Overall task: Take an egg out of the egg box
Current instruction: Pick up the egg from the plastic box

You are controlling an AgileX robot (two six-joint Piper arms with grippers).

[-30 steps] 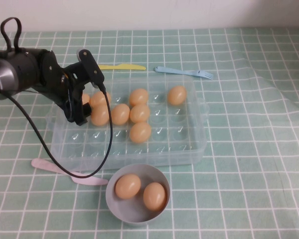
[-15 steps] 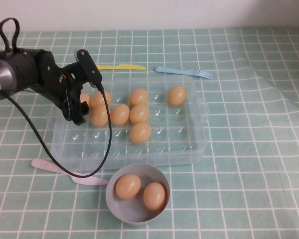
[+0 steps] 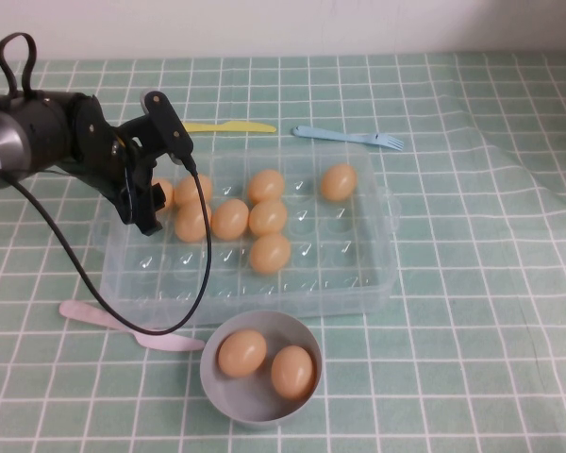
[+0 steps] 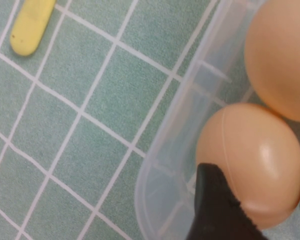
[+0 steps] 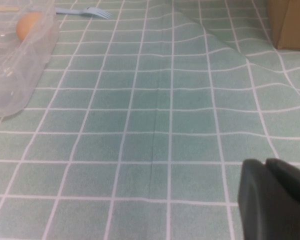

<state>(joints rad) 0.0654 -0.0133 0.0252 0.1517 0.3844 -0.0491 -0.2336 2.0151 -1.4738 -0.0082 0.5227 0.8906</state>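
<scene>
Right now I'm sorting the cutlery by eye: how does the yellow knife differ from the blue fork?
The yellow knife is yellow with a plain blade; the blue fork is pale blue and ends in tines. The knife lies behind the egg box's left half, near the left gripper, which sits at an egg in the box's far left corner; the fork lies behind its right half. Both lie flat on the checked cloth, outside the box.

Neighbouring egg (image 4: 285,55) and egg box wall (image 4: 180,125) crowd the left hand (image 3: 151,203).
</scene>
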